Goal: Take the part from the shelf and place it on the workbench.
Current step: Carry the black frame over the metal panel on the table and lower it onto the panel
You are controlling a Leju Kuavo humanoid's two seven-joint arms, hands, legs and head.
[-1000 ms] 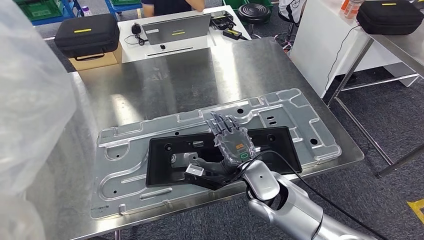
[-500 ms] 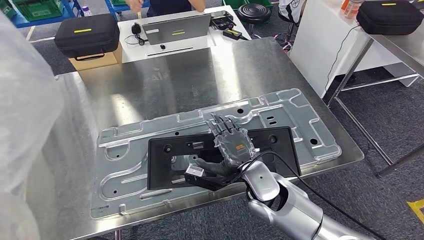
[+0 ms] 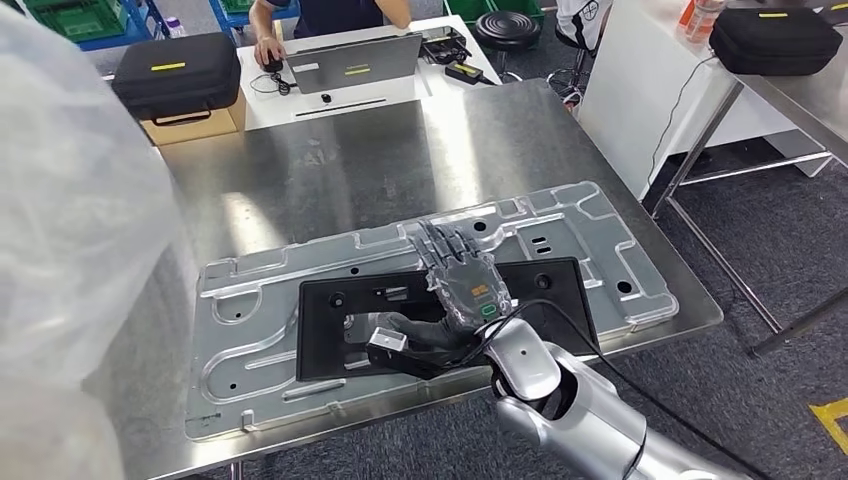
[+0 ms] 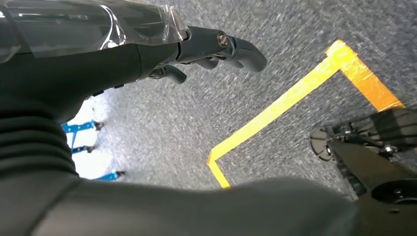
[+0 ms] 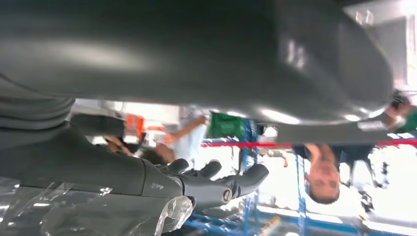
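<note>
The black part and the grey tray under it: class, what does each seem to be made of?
The black part looks like moulded plastic: matt, dull sheen, with cut-outs. The grey tray looks like pressed sheet metal or thin formed plastic: pale, glossy raised ribs; the pictures leave this open.

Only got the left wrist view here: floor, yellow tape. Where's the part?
Observer: In the head view, the black part lies flat on a silver stamped plate on the steel workbench.
Operator: Right hand off it?
Observer: Yes. The right hand hovers above it, with the fingers open and the thumb at the middle cut-out. It isn't gripping.
Operator: Anyone near?
Observer: A person is at a laptop on the white table beyond the bench.
</note>
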